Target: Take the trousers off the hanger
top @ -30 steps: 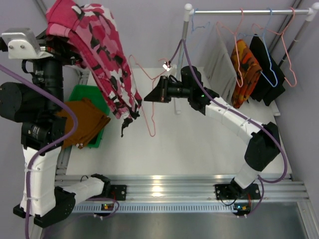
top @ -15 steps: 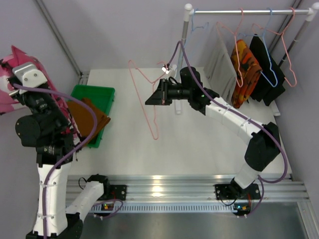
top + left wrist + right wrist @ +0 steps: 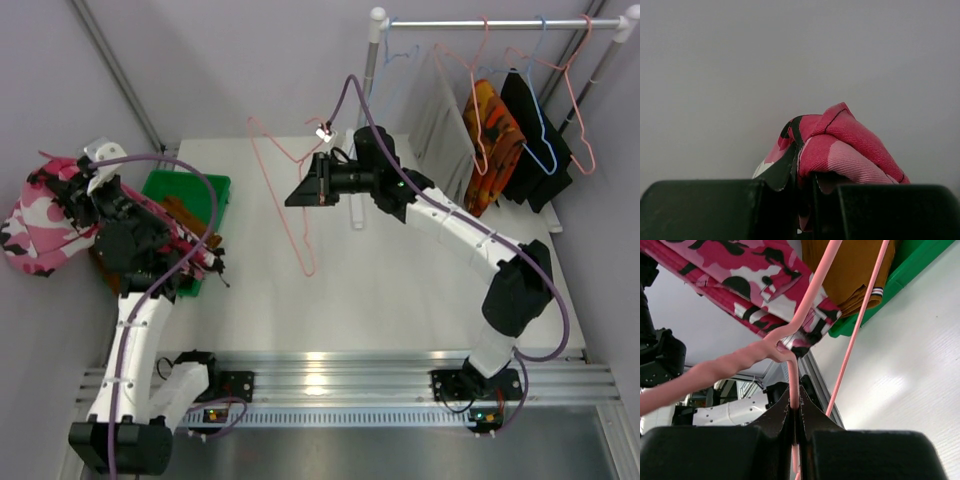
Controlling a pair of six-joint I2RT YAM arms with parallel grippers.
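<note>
My left gripper (image 3: 801,187) is shut on the pink camouflage trousers (image 3: 45,225), which hang off it at the far left above the green bin (image 3: 190,190); a bunched fold shows in the left wrist view (image 3: 840,147). The mustard-brown trousers (image 3: 850,270) lie in the bin. My right gripper (image 3: 298,192) is shut on the bare pink hanger (image 3: 285,195), held above the table's middle. In the right wrist view the hanger wire (image 3: 794,385) runs between the closed jaws, with the pink trousers (image 3: 755,275) beyond.
A clothes rack (image 3: 500,22) at the back right holds an orange patterned garment (image 3: 492,140), a black garment (image 3: 535,135), a grey-white garment and one empty hanger. The white table (image 3: 400,290) lies below. Grey walls stand close at the left.
My left arm swung down and left with the pink trousers, from high over the bin to lower beside it. The right gripper with the bare hanger stayed in place.
</note>
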